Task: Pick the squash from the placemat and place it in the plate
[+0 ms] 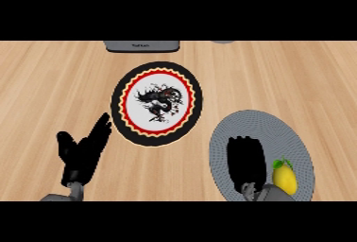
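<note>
A yellow squash [285,178] with a green stem lies on the round grey placemat [268,125] at the lower right. My right hand [246,160] hovers over the placemat just left of the squash, fingers straight and pointing away, not touching it. The plate [156,104] has a black rim, a red and yellow ring and a white centre with a black dragon; it sits on the counter left of the placemat. My left hand [82,153] rests open at the lower left, fingers up, close to the plate's lower left edge.
A grey appliance [141,45] stands at the counter's far edge, above the plate. A small grey object [223,41] shows at the top edge to its right. Wooden counter surrounds everything.
</note>
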Motion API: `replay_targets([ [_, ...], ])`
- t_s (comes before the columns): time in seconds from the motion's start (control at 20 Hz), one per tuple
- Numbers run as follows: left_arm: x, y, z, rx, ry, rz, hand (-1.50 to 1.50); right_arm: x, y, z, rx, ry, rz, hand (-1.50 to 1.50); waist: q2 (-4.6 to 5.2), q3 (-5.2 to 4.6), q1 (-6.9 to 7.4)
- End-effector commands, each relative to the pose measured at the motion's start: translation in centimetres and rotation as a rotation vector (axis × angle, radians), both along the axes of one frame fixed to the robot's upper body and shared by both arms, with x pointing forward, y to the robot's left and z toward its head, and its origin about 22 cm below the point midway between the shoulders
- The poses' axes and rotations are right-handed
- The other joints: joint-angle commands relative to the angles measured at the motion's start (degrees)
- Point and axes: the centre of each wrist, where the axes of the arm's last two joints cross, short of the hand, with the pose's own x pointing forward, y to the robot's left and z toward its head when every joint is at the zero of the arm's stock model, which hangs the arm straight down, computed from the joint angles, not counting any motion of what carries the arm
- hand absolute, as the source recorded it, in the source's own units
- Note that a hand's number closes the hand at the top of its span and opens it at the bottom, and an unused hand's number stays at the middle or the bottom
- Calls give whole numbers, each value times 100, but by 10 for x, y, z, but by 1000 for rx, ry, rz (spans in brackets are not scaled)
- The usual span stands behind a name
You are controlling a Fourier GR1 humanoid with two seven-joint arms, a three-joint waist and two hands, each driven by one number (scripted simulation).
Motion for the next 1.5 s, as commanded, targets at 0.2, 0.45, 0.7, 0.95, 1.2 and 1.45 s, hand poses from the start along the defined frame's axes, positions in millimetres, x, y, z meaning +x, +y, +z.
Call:
replay_targets([
  [0.2, -4, -8, -5, -1, 49, -9, 0, -4, 5, -13, -92, -22, 19, 150, 42, -22, -7],
  [0.45, 1, -6, -6, -1, 59, -3, 0, -21, 55, 21, 147, -212, 160, 150, 45, -19, 4],
  [0.7, 6, -14, 3, -11, 14, -74, 0, -79, 110, 47, 581, -240, 356, 150, 105, 25, 493],
  [0.95, 2, -16, -5, -6, 36, -84, 0, -103, 124, 59, 786, -474, 394, 150, 17, -13, 457],
  [1.2, 6, -4, 1, 10, 36, -65, 0, -100, 128, 62, 950, -612, 280, 150, 20, -18, 406],
  [1.45, 3, -15, -5, -2, 41, -52, 0, -98, 128, 56, 1087, -664, 154, 150, 43, -20, 294],
])
